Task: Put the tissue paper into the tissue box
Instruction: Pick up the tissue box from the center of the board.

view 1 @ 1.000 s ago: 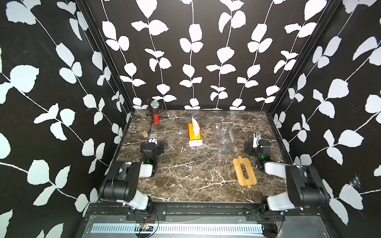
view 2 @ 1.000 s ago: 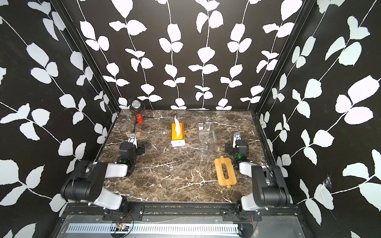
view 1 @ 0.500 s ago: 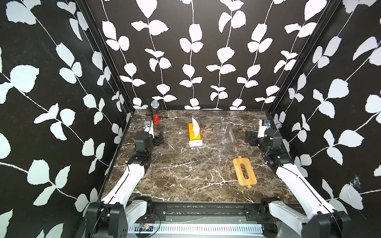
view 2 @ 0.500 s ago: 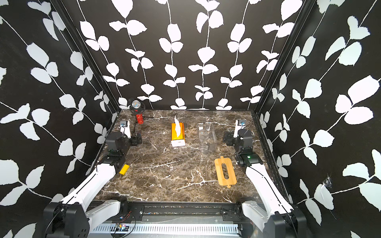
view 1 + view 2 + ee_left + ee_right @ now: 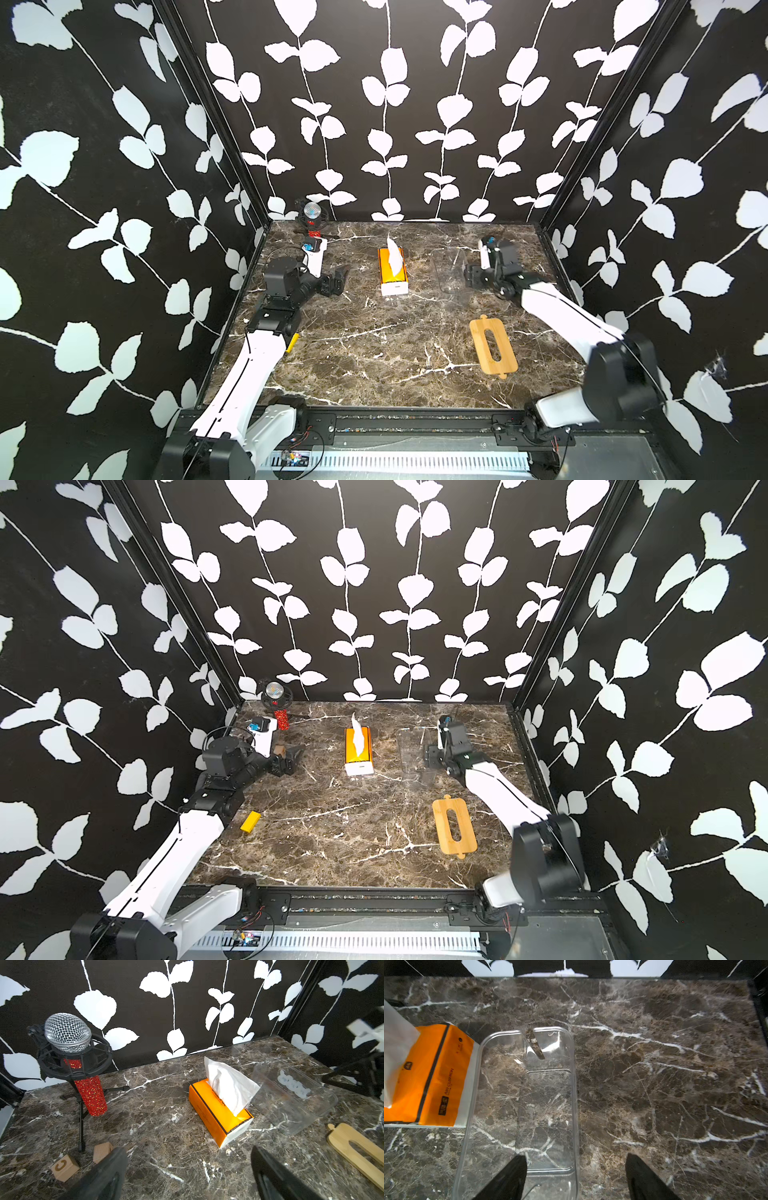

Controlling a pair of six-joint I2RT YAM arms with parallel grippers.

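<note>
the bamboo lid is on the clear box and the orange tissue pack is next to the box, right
No: the bamboo lid is not on the clear box; it lies flat on the marble table apart from it, as both top views show. The orange tissue pack is next to the box.

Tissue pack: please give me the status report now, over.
Left gripper open, empty, short of tissue pack. Right gripper open, astride tissue box wall. Pack on table beside box, not in. Lid off, box mouth free.
</note>
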